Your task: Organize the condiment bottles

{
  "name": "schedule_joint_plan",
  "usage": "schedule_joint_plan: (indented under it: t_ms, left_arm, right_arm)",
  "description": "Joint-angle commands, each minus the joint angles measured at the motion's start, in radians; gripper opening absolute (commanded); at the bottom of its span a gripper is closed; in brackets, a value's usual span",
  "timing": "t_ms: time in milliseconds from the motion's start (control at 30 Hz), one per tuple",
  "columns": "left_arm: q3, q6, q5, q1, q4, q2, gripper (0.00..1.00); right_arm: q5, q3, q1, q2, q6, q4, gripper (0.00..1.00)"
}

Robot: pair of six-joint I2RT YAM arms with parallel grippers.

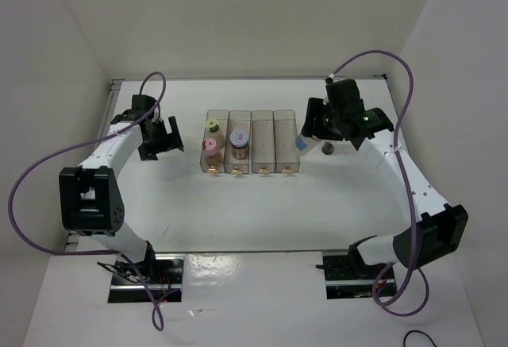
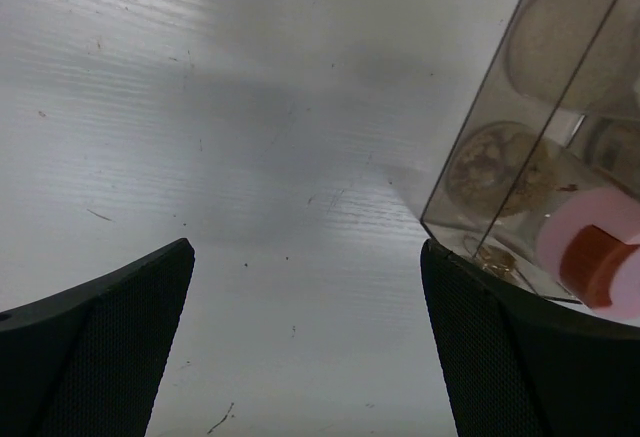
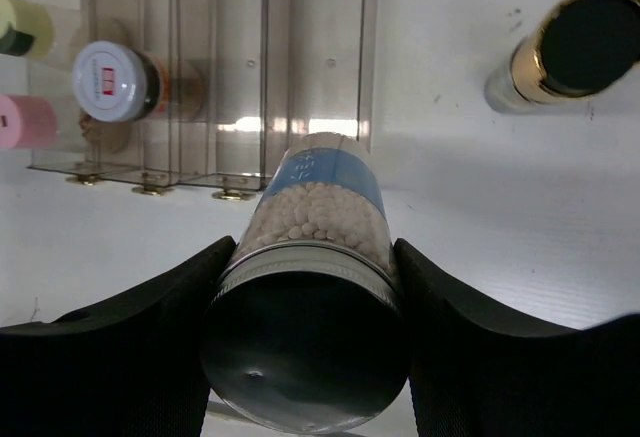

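The right jaws clamp the black-capped bottle (image 3: 315, 277) just right of the rack (image 1: 274, 136); the left jaws gape wide, empty, over the desk (image 2: 250, 157).

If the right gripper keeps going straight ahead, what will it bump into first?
Probably the clear rack: the black-capped bottle in the right gripper points at its rightmost compartment. Height is unclear, so it might pass above.

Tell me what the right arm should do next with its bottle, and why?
Probably lift the bottle over the nearest empty slot of the rack. The right end effector is shut on it right of the rack; the two left slots hold jars, the two right ones look empty.
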Motion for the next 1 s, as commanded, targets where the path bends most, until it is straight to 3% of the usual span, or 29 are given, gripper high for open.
schedule_joint_plan:
  t_ms: [0,333,400,567,633,967]
  left_arm:
    - [-0.021,-0.046,0.007,0.007,0.062,0.029,1.00]
    - [-0.053,-0.046,-0.005,-0.059,0.114,0.126,1.00]
    - [-0.053,-0.046,-0.023,-0.070,0.114,0.138,0.95]
    - [-0.053,-0.046,-0.034,-0.079,0.123,0.172,0.68]
    - [-0.053,-0.046,-0.034,-0.088,0.123,0.183,0.61]
    - [-0.044,-0.046,-0.004,-0.140,0.132,0.203,0.51]
  right_arm:
    - [-0.069,0.103,0.016,0.019,-0.020,0.114,0.27]
    - [-0.059,0.299,0.099,0.276,-0.074,0.175,0.27]
    - [-0.059,0.328,0.114,0.329,-0.084,0.188,0.27]
    - [-0.023,0.408,0.154,0.420,-0.104,0.188,0.26]
    - [-0.023,0.419,0.163,0.438,-0.114,0.188,0.26]
    - [-0.023,0.437,0.182,0.489,-0.114,0.188,0.26]
